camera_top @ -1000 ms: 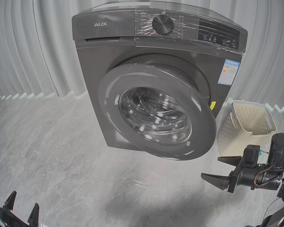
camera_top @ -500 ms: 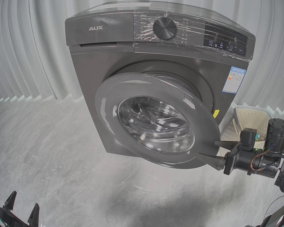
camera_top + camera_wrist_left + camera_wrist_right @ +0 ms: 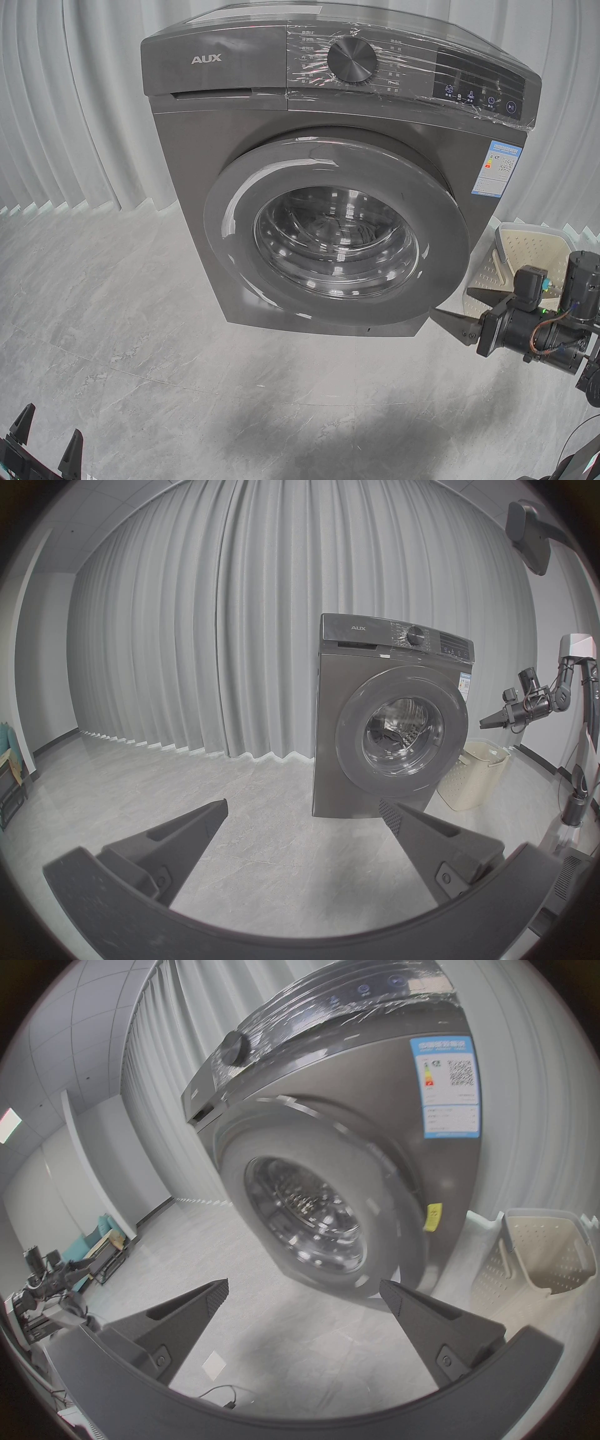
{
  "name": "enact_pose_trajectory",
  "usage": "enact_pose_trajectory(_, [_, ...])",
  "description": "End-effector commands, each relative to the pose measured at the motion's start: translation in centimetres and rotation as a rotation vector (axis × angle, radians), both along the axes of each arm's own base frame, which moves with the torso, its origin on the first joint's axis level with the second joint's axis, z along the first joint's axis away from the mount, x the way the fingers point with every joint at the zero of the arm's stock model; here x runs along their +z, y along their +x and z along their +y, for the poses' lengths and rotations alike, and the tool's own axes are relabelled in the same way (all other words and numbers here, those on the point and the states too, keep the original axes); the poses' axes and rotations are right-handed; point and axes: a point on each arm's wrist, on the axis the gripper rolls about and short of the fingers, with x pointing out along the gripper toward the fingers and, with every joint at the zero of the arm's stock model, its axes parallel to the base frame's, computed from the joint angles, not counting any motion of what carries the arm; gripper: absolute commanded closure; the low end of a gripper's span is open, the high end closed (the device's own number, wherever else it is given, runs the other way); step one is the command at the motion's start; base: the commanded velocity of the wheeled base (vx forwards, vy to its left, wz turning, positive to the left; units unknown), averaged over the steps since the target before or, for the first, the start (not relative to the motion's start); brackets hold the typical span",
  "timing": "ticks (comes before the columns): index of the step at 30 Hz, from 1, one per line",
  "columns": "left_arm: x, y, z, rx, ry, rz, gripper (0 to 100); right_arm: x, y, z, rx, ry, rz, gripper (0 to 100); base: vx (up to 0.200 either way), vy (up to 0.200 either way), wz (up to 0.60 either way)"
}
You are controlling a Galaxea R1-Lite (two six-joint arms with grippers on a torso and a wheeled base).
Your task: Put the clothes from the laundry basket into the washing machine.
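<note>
The grey washing machine (image 3: 206, 144) stands ahead, its round glass door (image 3: 337, 237) swung flat against the front, or nearly so. A cream perforated laundry basket (image 3: 537, 250) sits on the floor to its right, and its inside looks bare. My right gripper (image 3: 459, 310) hovers open just off the door's lower right rim, in front of the basket, holding nothing. In the right wrist view the open fingers (image 3: 437, 1322) frame the door's lower part and the floor, with the basket (image 3: 544, 1254) outside them to the right. My left gripper (image 3: 47, 431) is low at the near left, open and empty, far from the machine (image 3: 387, 717).
Grey curtains (image 3: 81, 94) hang behind the machine. Marble-look floor tiles (image 3: 125, 312) stretch wide on the left and in front. Furniture and equipment (image 3: 56, 1285) stand far off across the room.
The door has swung from ajar to against the machine's front. My right gripper moved in toward the door's lower right rim. The head view also shifted slightly. The left gripper stayed put.
</note>
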Motion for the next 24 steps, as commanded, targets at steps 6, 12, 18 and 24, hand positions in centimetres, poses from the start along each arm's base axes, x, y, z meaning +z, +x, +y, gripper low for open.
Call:
enact_pose_trajectory(6, [-0.5,0.0,0.0,0.000,0.000,0.001,0,-1.0,-1.2,0.9,0.056,-0.010,0.038,0,0.000,0.000,0.00])
enact_pose_trajectory(12, [-0.5,0.0,0.0,-0.002,0.000,0.001,0,-0.9,-2.2,1.5,0.039,0.126,0.127,0,0.000,0.000,0.00])
enact_pose_trajectory(18, [-0.5,0.0,0.0,0.000,0.000,0.001,0,-1.6,-3.7,0.7,0.029,0.109,0.143,0,0.000,0.000,0.00])
enact_pose_trajectory(24, [-0.5,0.0,0.0,-0.002,0.000,0.001,0,-1.5,-5.1,1.3,0.108,0.147,0.170,0,0.000,0.000,0.00])
